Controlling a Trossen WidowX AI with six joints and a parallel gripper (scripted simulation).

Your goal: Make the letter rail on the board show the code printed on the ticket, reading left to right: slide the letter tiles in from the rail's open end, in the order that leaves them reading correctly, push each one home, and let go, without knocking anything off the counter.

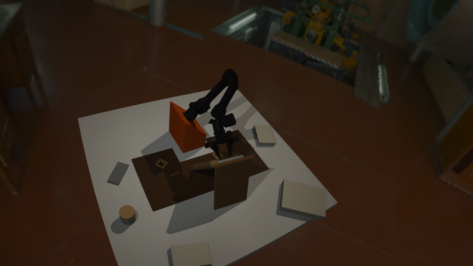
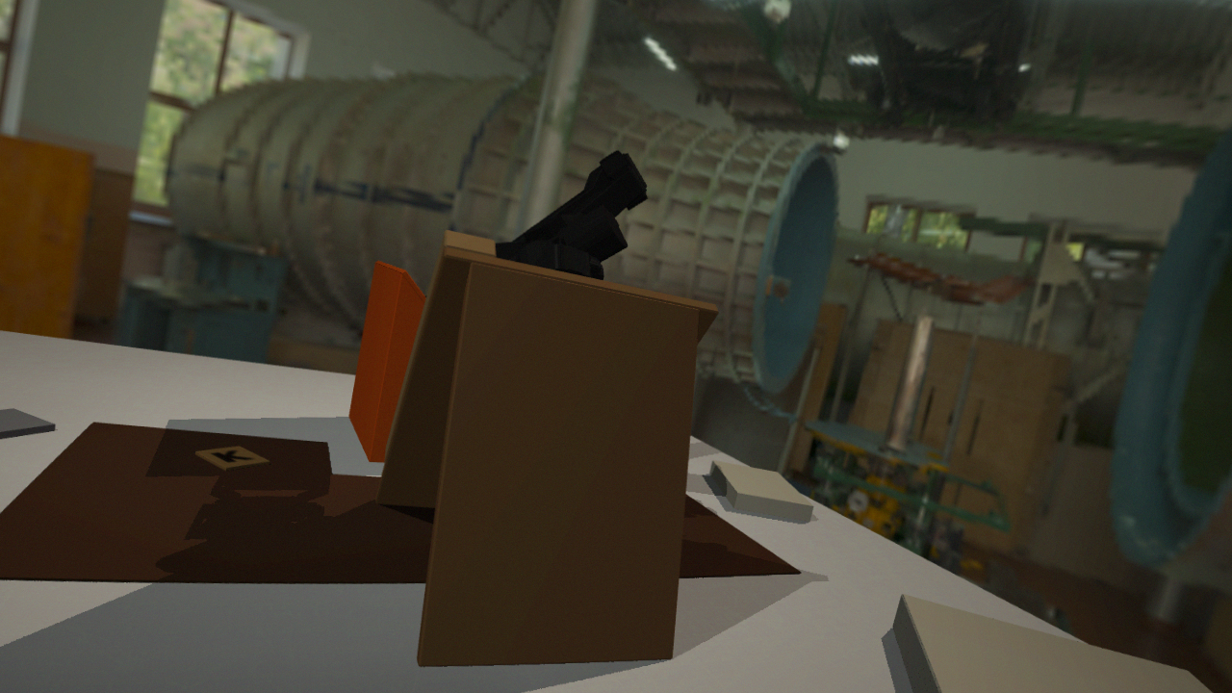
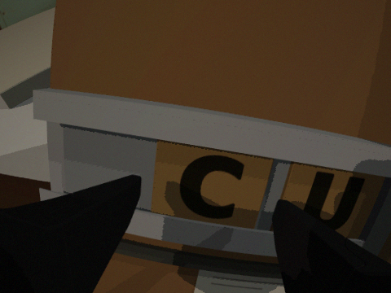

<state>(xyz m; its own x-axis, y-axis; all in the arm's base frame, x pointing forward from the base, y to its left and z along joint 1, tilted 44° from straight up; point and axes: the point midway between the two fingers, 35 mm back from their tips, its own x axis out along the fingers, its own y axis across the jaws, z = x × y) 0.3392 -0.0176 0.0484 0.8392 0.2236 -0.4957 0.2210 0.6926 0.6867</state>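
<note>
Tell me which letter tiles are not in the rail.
The K tile and the S tile. The K tile lies flat on the dark brown mat, left of the board, while the C tile and U tile sit inside the grey rail.

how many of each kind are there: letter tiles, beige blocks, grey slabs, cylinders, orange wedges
letter tiles: 4 (C, U, K, S)
beige blocks: 3
grey slab: 1
cylinder: 1
orange wedge: 1
total: 10
</note>
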